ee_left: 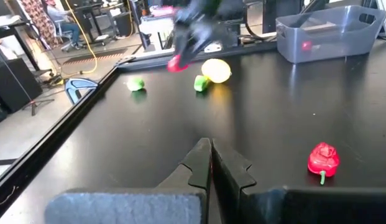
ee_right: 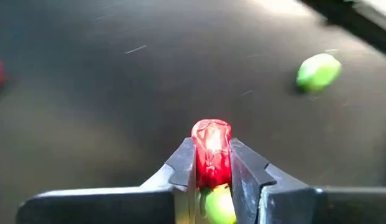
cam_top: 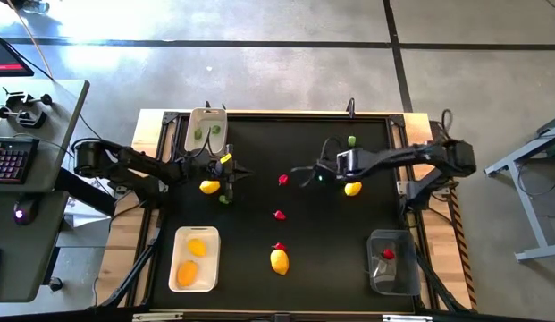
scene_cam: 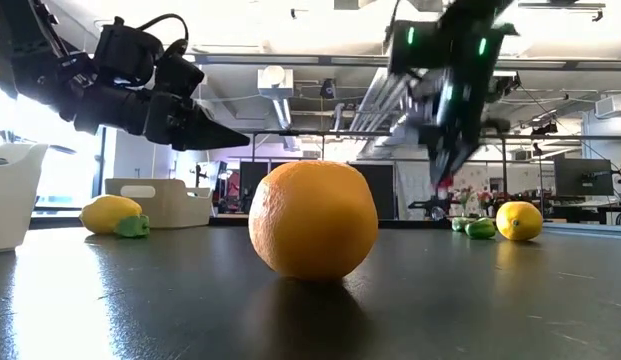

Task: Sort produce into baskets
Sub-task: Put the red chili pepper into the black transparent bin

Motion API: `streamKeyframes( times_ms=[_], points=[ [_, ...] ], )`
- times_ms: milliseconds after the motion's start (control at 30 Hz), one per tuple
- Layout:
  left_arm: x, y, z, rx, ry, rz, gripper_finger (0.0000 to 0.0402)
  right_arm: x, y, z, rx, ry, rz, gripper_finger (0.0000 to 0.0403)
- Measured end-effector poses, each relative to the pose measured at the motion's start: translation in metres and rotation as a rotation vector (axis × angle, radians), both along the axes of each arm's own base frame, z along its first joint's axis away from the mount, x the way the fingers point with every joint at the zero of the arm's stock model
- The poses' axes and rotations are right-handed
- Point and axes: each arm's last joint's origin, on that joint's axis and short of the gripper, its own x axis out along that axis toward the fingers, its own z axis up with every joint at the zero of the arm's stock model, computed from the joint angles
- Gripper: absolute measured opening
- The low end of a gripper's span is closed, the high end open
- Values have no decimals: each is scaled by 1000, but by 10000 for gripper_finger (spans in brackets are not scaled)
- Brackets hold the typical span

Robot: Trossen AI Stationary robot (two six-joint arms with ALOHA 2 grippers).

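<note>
orange lemon (scene_cam: 313, 219) foreground | right hand (ee_right: 212, 171) clamps red pepper (ee_right: 211, 151) | left hand (ee_left: 210, 163) closed, level

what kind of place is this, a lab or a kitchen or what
Most likely a robotics lab or workshop, not a kitchen: a black work table stands on bare concrete floor, a keyboard sits on a side desk, and the low view shows exposed ceiling ducts and monitors behind.

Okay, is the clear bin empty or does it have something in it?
Not empty. The high view shows one red piece lying inside the transparent bin, and the left wrist view shows red through its wall. Nothing else is visible in it.
</note>
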Motion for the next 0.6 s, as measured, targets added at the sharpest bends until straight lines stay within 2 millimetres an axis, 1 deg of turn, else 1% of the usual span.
streamKeyframes(
  times_ms=[67,167,233,300,367,433,533,600],
  points=[
    [0,0,0,0,-1,0,0,2,20,18,53,-10,92,51],
    [0,0,2,6,-20,1,0,-1,50,42,152,-14,199,50],
    [1,0,3,16,-32,0,0,-9,70,56,239,-17,252,51],
    [1,0,5,33,-46,-2,0,-19,91,65,333,-24,277,52],
    [3,1,7,52,-53,-5,0,-31,109,69,436,-22,241,52],
    [5,1,9,61,-61,-6,0,-45,128,71,513,3,163,52],
    [9,2,14,68,-80,-6,0,-64,154,71,596,54,46,52],
    [10,3,17,81,-87,-7,0,-74,170,71,623,59,-17,52]
  ],
)
